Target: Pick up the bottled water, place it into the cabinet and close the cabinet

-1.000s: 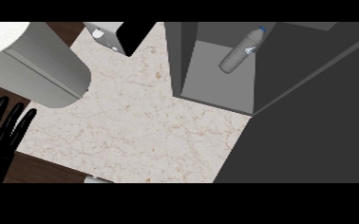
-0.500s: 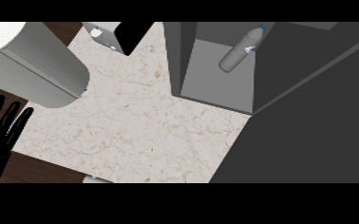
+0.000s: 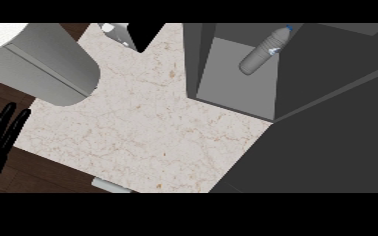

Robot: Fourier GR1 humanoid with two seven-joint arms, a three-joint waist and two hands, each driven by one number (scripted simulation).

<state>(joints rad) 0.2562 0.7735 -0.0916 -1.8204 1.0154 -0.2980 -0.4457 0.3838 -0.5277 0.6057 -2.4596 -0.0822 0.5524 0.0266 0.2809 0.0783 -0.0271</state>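
Observation:
The clear water bottle [image 3: 261,55] with a blue cap leans tilted inside the open dark grey cabinet [image 3: 235,82], on its pale floor by the right wall. No hand touches it. The cabinet's door [image 3: 325,145] stands open and fills the lower right of the head view. At the view's left edge my left hand [image 3: 12,125] shows only as straight black fingers, far from the bottle. A thick grey container stands at the upper left. My right hand does not show.
The beige marble counter [image 3: 148,125] spreads between the container and the cabinet. A small grey-white object [image 3: 118,32] and a dark wedge [image 3: 145,35] sit at its far edge. A small grey piece [image 3: 111,185] pokes out at the near edge, over dark floor.
The whole scene has slid slightly to the right in the view. The bottle stays where it was in the cabinet, and the left hand's fingers stay at the left edge.

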